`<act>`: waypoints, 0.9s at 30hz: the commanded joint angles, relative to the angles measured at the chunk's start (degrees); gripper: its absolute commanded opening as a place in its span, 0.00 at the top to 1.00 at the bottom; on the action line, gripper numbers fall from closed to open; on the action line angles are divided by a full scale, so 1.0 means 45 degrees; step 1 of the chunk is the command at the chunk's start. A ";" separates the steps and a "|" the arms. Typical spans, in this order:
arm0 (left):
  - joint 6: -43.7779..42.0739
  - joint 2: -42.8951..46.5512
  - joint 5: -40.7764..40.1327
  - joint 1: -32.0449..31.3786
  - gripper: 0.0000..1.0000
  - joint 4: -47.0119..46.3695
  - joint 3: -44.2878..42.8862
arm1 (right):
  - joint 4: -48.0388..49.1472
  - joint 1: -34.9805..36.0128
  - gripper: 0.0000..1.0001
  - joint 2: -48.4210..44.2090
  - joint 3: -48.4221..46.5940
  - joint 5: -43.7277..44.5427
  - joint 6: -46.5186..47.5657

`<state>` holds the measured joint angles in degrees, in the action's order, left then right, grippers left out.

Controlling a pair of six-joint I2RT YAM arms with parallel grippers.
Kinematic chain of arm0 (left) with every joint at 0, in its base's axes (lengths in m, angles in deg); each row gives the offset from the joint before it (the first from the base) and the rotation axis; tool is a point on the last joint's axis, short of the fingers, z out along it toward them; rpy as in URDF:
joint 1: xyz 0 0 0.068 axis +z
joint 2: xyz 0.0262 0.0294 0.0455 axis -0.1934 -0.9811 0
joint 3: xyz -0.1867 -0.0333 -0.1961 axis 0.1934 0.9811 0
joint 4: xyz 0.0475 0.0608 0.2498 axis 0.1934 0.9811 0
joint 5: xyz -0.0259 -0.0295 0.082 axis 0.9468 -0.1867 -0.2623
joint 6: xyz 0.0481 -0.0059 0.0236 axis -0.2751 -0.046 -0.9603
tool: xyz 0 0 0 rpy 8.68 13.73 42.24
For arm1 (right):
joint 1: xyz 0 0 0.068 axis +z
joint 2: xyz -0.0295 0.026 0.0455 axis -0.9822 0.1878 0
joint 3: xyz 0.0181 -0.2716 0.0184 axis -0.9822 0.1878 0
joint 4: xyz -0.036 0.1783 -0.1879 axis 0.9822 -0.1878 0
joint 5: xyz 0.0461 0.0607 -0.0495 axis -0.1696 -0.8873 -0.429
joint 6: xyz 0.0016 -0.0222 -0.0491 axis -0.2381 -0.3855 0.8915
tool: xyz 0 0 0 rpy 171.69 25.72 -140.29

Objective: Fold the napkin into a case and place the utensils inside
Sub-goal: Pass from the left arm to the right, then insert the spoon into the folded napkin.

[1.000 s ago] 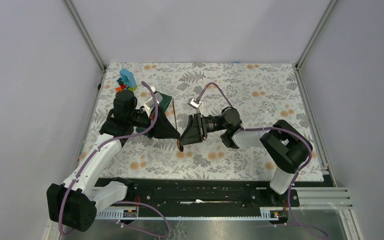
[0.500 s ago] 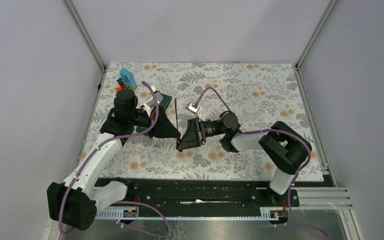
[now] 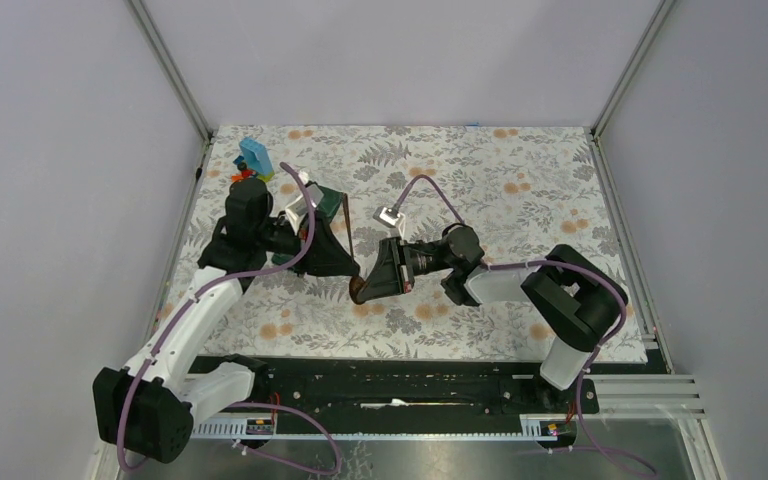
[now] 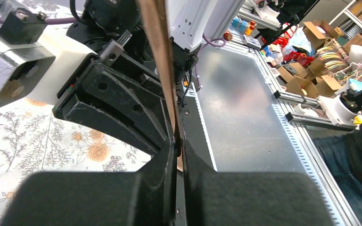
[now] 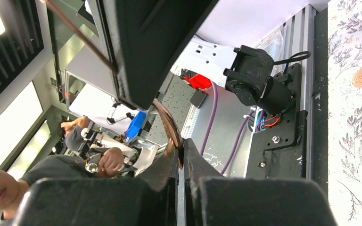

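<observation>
Utensil (image 4: 162,70): one slim, brownish metal piece, lifted off the table, left of centre in the top view. Left gripper (image 3: 352,268) reaches in from 10 o'clock, clenched on it; its wrist view shows the strip pinched between both fingers. Right gripper (image 3: 363,289) comes in from 3 o'clock, fingers clamped on the piece's curved brown end. The two grippers' tips are just beside each other.

Napkin (image 3: 332,205): dark green, at 11 o'clock of that meeting point, mostly hidden under the left wrist; shape cannot be told.

Toy blocks (image 3: 253,158) at 10 o'clock, far-left corner of floral cloth (image 3: 520,200).
</observation>
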<state>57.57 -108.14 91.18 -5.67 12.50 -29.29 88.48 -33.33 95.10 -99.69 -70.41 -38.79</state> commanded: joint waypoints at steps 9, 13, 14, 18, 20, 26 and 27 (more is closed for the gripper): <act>0.2096 0.1429 -0.4433 0.2697 0.51 -0.1385 0.0757 | -0.4917 -0.0188 1.00 -0.2050 0.1362 0.6973 0.0369; 0.4200 0.1938 -0.6342 0.3890 0.29 -0.2177 0.1769 | -0.8579 -0.0395 1.00 -0.2096 0.0946 0.9176 0.0054; 0.4553 0.2065 -0.7520 0.4103 0.05 -0.1722 0.1812 | -0.9409 -0.0392 1.00 -0.1934 0.0747 0.9621 -0.0029; 0.5860 0.1497 -1.2245 0.4568 0.01 0.1693 0.1720 | -1.1779 0.0167 1.00 -0.0361 -0.0866 0.9712 -0.0448; 0.6617 0.0759 -1.3529 0.4945 0.04 0.2401 0.1819 | -1.0898 0.0676 1.00 0.0288 -0.1022 0.9872 -0.1324; 0.7145 -0.1874 -1.3939 0.5780 0.01 0.1779 0.2073 | -1.1042 0.2340 1.00 0.1544 -0.2591 1.1158 -0.2715; 0.7306 -0.2172 -1.4063 0.6141 0.02 0.1707 0.2190 | -1.1067 0.2577 1.00 0.1819 -0.2832 1.1219 -0.3061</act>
<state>86.64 -113.54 33.70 18.60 20.66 -20.79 37.77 -26.01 100.54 -106.75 -24.75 -45.96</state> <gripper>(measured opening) 0.987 0.033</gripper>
